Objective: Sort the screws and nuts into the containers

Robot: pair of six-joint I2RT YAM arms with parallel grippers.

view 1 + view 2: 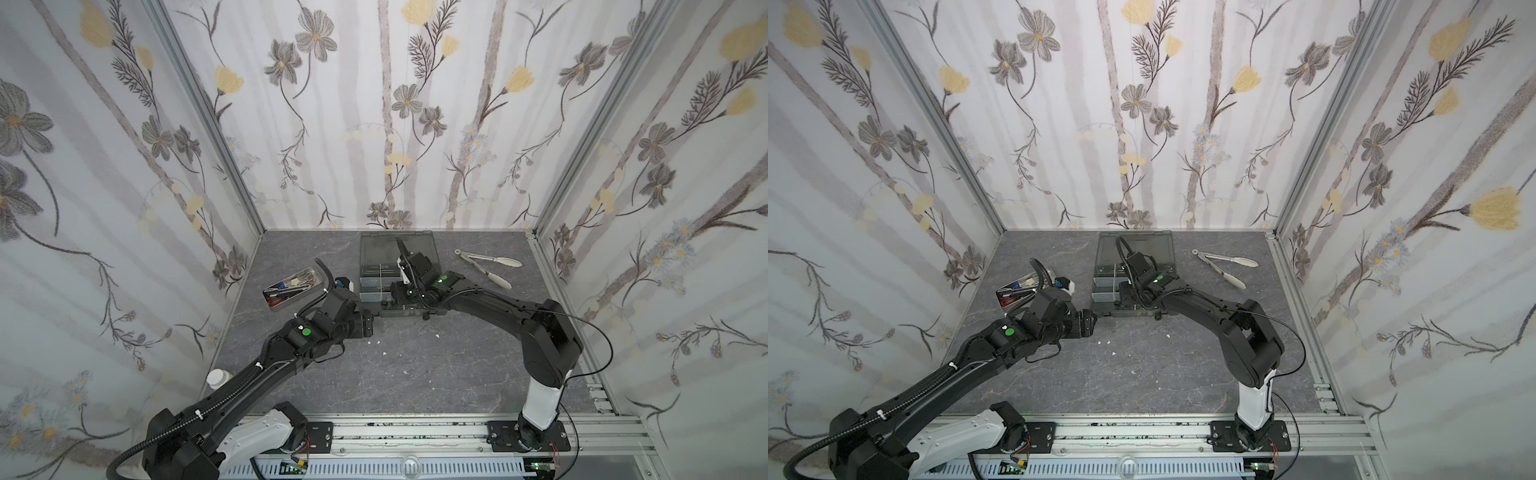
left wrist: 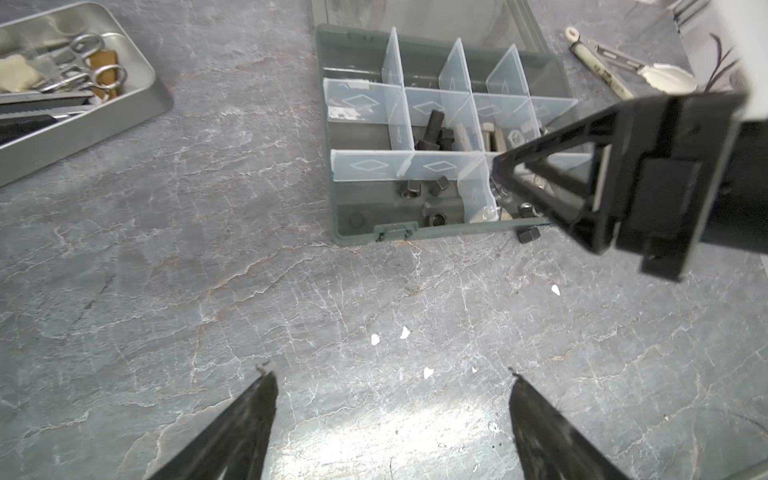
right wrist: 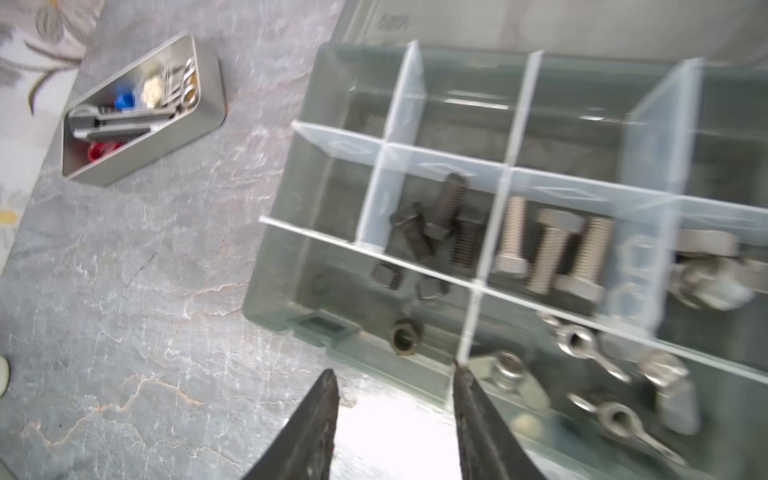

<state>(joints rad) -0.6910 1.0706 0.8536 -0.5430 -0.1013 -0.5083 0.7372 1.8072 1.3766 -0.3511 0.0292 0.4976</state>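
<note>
Dark grey-green plastic organizer box (image 1: 399,312) sits centre-far on the grey veined stone-look table (image 1: 415,374). Its clear hinged lid (image 1: 380,249) lies open toward the far wall. Translucent dividers cut it into small rectangular containers (image 3: 469,95).

Middle row: black threaded screws (image 3: 432,224) with hex heads piled in one cell, shiny silver screws (image 3: 548,249) side by side in the next. Near row, along the latch wall: black hex nuts (image 3: 405,334) in one cell, a silver hex nut (image 3: 505,370) and silver wing nuts (image 3: 577,338) in the neighbouring cell. One loose black nut (image 2: 528,235) lies outside on the table, right against the box's near wall.

Right gripper (image 3: 394,368) hangs over that near wall, one black pointed finger (image 3: 478,424) at the divider end between the two nut cells. Its jaws are part-way apart with nothing between them. Left gripper (image 2: 390,374) is low over bare table, near and left of the box, jaws wide apart and empty.

Shiny rectangular metal tray (image 1: 291,300) of scissors and tools sits left of the box. Long silver tongs (image 1: 486,266) with white tips lie far right. Small white flecks (image 2: 405,332) are scattered on the table by the left gripper.
</note>
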